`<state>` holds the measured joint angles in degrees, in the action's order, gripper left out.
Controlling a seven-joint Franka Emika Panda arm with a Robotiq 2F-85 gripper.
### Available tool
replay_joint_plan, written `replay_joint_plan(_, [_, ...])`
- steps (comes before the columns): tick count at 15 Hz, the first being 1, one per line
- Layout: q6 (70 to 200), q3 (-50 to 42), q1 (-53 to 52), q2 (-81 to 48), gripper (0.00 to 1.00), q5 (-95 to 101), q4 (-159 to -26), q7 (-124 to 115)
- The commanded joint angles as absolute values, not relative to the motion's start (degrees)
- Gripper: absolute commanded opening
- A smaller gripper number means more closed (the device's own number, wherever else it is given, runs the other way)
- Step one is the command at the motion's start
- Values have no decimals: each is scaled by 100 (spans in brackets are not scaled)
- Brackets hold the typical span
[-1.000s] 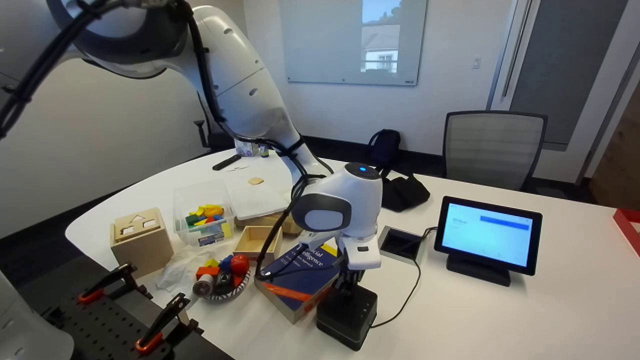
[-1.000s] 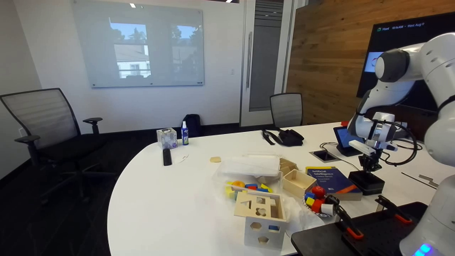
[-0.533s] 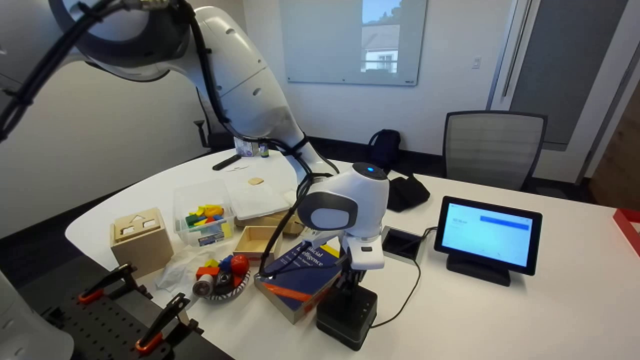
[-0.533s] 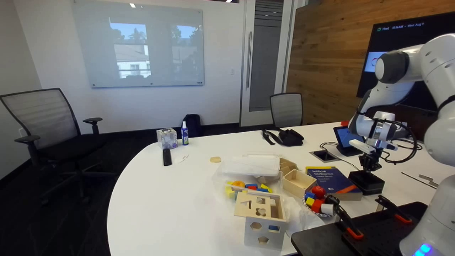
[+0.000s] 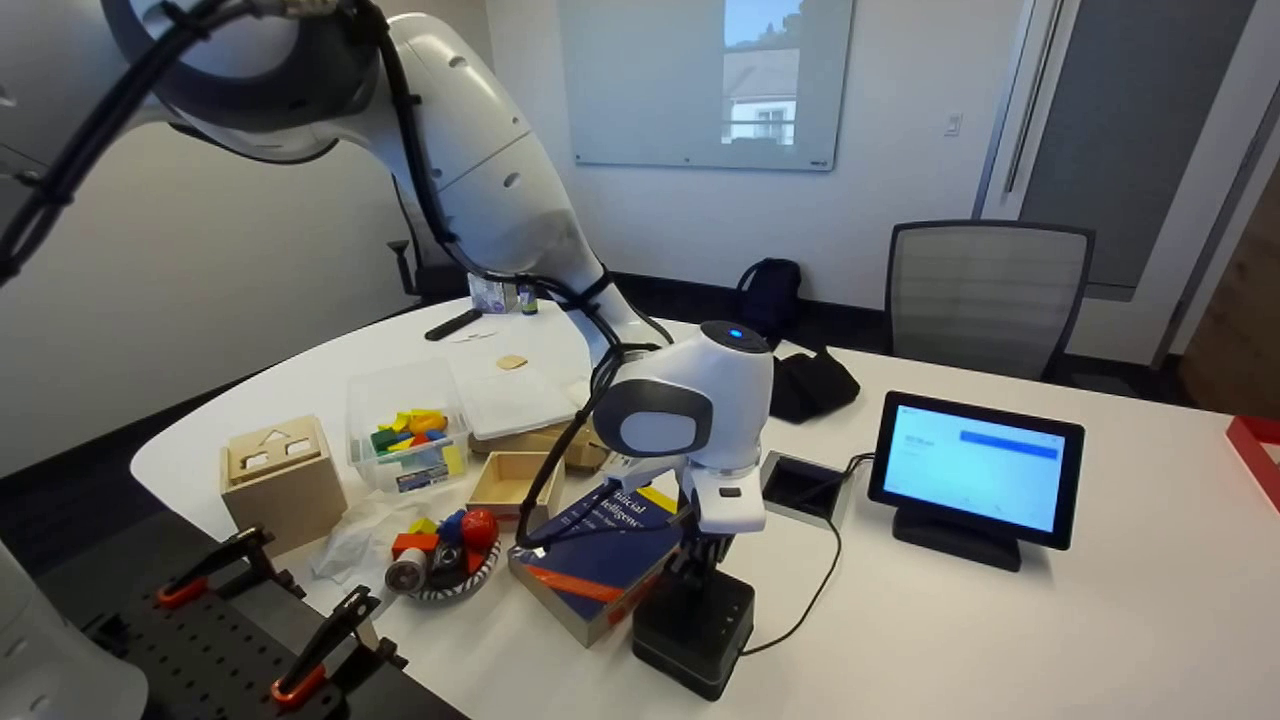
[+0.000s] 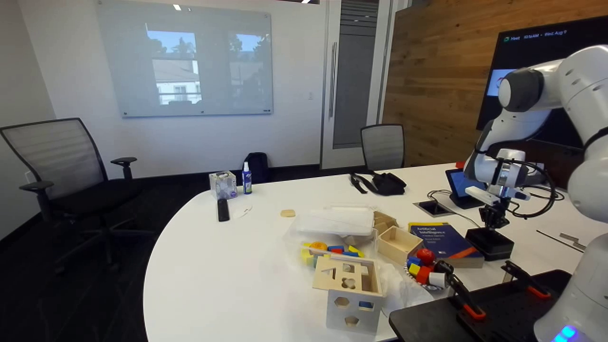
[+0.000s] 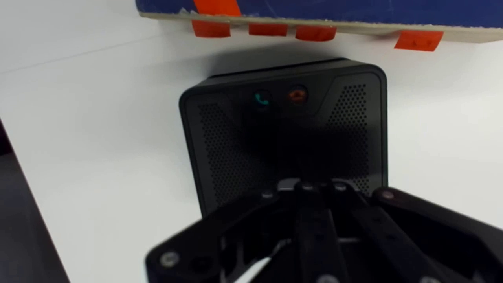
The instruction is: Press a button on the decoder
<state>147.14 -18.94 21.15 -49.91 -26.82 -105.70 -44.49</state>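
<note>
Small, chunky, matte-black rectangular decoder [image 5: 697, 648] lies flat on the white tabletop [image 5: 950, 650], just beside a thick blue book with an orange-red band [image 5: 605, 562]. Wrist view shows a strip of white between the two: apart, not touching. Thin black cable [image 5: 822, 590] leaves the box on the side away from the book.

Sole candidate, a black two-finger gripper [image 6: 492, 222], points down over the box in both exterior views. Fingers look closed together, nothing gripped. Contact with the top face: cannot tell, black against black.

Relation that matters: in the wrist view the fingers sit over the middle and lower part of the top face. Round green handset icon [image 7: 262, 99] and round orange-red hang-up icon [image 7: 297, 95] lie side by side beyond them, near the edge that faces the book. If one of these is the target, the next move probably calls for a shift bookward, then straight down. Small pale marks [image 5: 734, 617] show near the opposite edge in an exterior view, too small to read; the wanted button may be among those instead.

Long axis: none I can call. Top looks near square, lower end hidden by the gripper. Icon edge points at the book, slightly askew.
</note>
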Motion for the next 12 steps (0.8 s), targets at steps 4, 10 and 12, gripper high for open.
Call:
replay_joint_plan(4, [14958,-2136,1814,-4746,0,-2437,-10907,-4641])
replay_joint_plan(10, [15336,-2139,1616,-4221,26,-2367,-11389,-4441])
replay_joint_plan(12, [15466,-2112,1529,-3997,34,-2293,-11645,-4355])
